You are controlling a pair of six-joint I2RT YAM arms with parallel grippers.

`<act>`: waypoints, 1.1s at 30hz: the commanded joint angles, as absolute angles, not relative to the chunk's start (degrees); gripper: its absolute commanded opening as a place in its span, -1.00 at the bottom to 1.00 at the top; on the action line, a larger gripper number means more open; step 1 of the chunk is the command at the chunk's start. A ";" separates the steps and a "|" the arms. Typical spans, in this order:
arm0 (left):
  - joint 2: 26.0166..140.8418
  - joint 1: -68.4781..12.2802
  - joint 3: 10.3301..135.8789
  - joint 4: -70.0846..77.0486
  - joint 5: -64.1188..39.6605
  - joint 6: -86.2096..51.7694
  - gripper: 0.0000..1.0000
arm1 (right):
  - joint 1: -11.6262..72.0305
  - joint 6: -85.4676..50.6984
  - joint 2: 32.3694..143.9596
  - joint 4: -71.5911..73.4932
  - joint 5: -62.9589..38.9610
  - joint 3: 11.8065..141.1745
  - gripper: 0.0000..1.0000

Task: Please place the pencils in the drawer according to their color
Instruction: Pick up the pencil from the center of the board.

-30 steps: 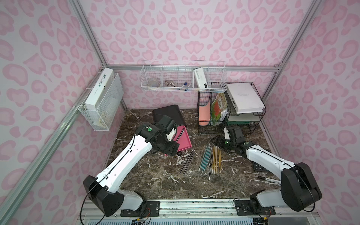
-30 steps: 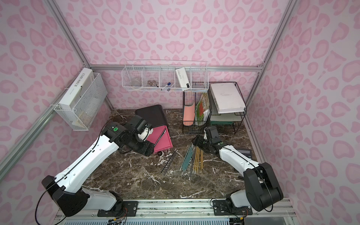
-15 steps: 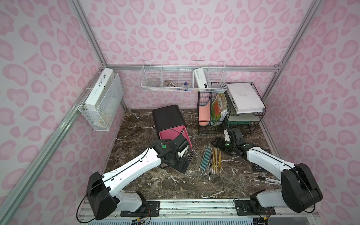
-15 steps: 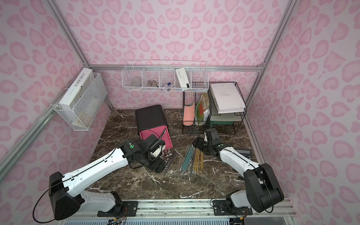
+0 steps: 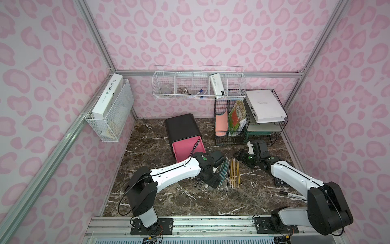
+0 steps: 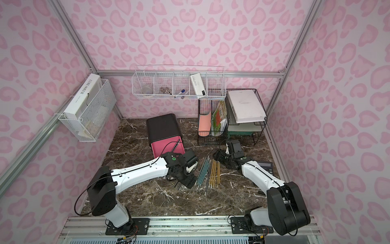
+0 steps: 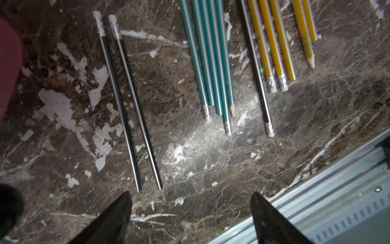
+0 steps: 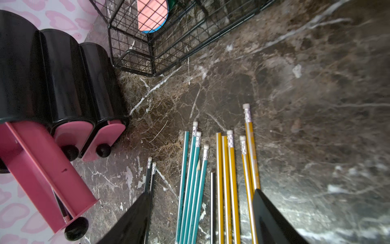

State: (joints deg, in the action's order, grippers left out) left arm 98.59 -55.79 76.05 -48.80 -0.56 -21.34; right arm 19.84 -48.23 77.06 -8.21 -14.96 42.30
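The white book [image 5: 107, 96] in the wire basket [image 5: 118, 126] at the left of both top views read "L'AME SOEUR" down its spine. The print on the white box [image 5: 217, 87] in the long wall basket [image 5: 190, 97] was too small to read; blue-capped pens [image 5: 200, 93] lay there too. The black wire rack [image 5: 280, 131] at the right rear held a pink folder [image 5: 221, 122] and a green booklet [image 5: 237, 113], with a large white volume [image 5: 263, 105] on top.

The drawer cabinet [image 5: 182, 126] stood at mid-rear. Its top drawer [image 5: 185, 149] was pulled out with one dark pencil [image 6: 176, 145] inside, and the two lower drawers [image 8: 105, 135] were closed.

The other pencils lay in a row on the marble desk [image 5: 160, 190] at centre frame: two black pencils [image 7: 126, 101], a teal bunch [image 7: 211, 63], a single black pencil [image 7: 255, 69] and the yellow pencils [image 7: 274, 42].

The left hand [image 7: 191, 194] had its fingers apart and empty, just beyond the plain ends of the two black pencils. The right hand [image 8: 202, 192], also apart and empty, hung over the row's rear end, above the teal and yellow groups.
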 commanded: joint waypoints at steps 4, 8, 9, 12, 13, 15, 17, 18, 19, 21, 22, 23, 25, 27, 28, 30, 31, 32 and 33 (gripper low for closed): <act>103.37 -58.26 80.77 -49.23 -0.29 -20.38 0.76 | 17.88 -47.11 75.18 -9.45 -14.32 40.87 0.37; 106.07 -58.27 81.29 -50.87 2.69 -22.38 0.76 | 17.26 -47.11 74.84 -9.23 -14.77 40.20 0.37; 106.70 -58.27 81.64 -51.06 3.30 -22.41 0.75 | 17.31 -47.12 74.76 -9.23 -14.79 40.08 0.37; 108.45 -58.19 82.51 -50.58 4.59 -22.67 0.74 | 17.28 -47.20 74.60 -8.90 -14.81 39.50 0.37; 109.09 -58.12 82.92 -50.36 5.01 -22.84 0.73 | 17.25 -47.26 74.61 -8.80 -14.94 39.44 0.37; 110.82 -57.93 85.38 -51.92 7.95 -25.67 0.69 | 17.28 -47.37 74.74 -8.72 -15.02 39.29 0.37; 112.77 -57.60 87.33 -53.14 9.06 -25.33 0.65 | 17.25 -47.48 74.70 -8.70 -15.15 39.25 0.38; 113.48 -57.41 87.83 -53.26 9.25 -25.09 0.62 | 17.31 -47.46 74.61 -8.62 -15.18 39.16 0.37; 113.91 -57.20 88.05 -52.97 9.32 -24.97 0.58 | 17.30 -47.46 74.53 -8.61 -15.10 39.12 0.37; 114.50 -56.66 88.28 -52.56 9.43 -24.70 0.51 | 17.31 -47.42 74.44 -8.74 -14.96 39.21 0.37; 114.74 -56.31 88.29 -52.43 9.57 -24.61 0.47 | 17.25 -47.37 74.42 -8.83 -15.02 39.12 0.37; 114.95 -55.77 88.31 -52.15 9.52 -24.52 0.45 | 17.29 -47.37 74.37 -8.79 -14.96 39.16 0.38; 115.30 -54.72 88.25 -51.80 9.76 -24.44 0.45 | 17.29 -47.46 74.44 -8.67 -14.97 39.16 0.37; 115.59 -53.50 88.35 -51.18 9.56 -24.06 0.42 | 17.26 -47.54 74.56 -8.53 -15.02 39.11 0.37; 115.60 -53.14 88.48 -50.92 9.54 -23.89 0.39 | 17.27 -47.55 74.62 -8.53 -15.03 39.11 0.37; 116.07 -52.41 88.89 -50.36 9.41 -23.31 0.35 | 17.26 -47.64 74.79 -8.51 -15.07 39.11 0.37; 116.24 -52.04 89.09 -50.27 9.40 -23.04 0.33 | 17.31 -47.64 74.75 -8.44 -15.10 39.08 0.38; 116.49 -51.91 89.33 -50.12 9.20 -22.82 0.28 | 17.25 -47.71 74.85 -8.36 -15.03 39.11 0.37; 116.74 -51.86 89.47 -49.96 9.03 -22.51 0.24 | 17.31 -47.72 74.88 -8.36 -15.03 39.13 0.37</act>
